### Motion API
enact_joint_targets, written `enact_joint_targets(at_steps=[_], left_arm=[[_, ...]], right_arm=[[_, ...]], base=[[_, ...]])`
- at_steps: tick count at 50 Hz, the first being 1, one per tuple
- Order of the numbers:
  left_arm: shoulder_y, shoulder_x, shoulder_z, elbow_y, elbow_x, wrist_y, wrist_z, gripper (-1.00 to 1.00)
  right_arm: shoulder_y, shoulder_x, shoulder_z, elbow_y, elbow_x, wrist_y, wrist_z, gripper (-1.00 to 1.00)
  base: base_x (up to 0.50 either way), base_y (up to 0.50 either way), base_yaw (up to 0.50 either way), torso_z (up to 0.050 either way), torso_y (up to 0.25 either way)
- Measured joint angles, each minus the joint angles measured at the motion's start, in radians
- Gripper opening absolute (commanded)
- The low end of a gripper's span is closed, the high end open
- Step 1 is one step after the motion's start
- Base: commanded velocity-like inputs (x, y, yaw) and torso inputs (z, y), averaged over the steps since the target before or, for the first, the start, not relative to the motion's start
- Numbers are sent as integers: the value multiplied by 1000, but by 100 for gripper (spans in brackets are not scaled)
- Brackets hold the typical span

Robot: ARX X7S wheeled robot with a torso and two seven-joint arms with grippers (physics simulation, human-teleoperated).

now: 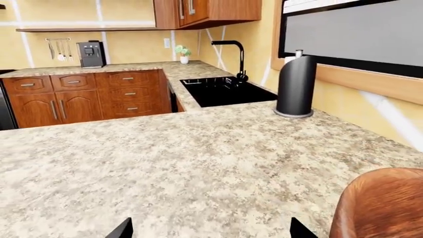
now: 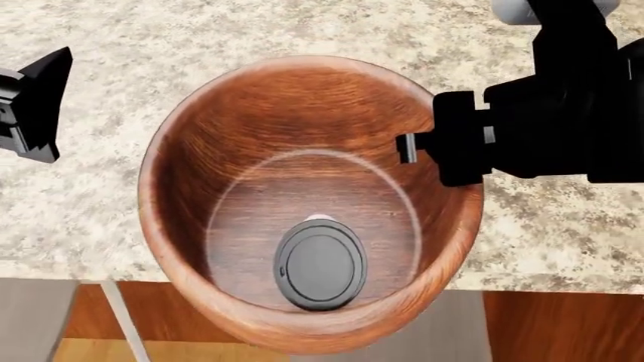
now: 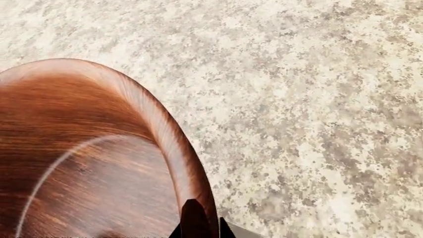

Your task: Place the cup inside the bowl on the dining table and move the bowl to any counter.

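Pale speckled surface [image 2: 252, 45] under wooden bowl [image 2: 252, 113]; cup [image 2: 320, 264] tipped over inside. Right claw [image 3: 198, 229] clenched on bowl rim; left claw [image 1: 208, 230] beside bowl, released.

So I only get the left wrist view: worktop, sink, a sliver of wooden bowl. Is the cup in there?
Observer: Yes. The cup lies tipped over on the floor of the bowl.
Operator: Is anything holding the bowl?
Observer: The right arm is. Its jaws are closed on the rim, one inside and one outside.
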Motion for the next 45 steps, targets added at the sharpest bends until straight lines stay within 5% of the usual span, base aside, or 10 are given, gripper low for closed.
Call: enact_joint_targets(at_steps=[45], left_arm=[[25, -20, -14, 23, -11, 23, -14, 100]], right_arm=[[-71, 26, 30, -42, -3, -81, 9, -100]], base=[[-295, 462, 0, 0, 0]])
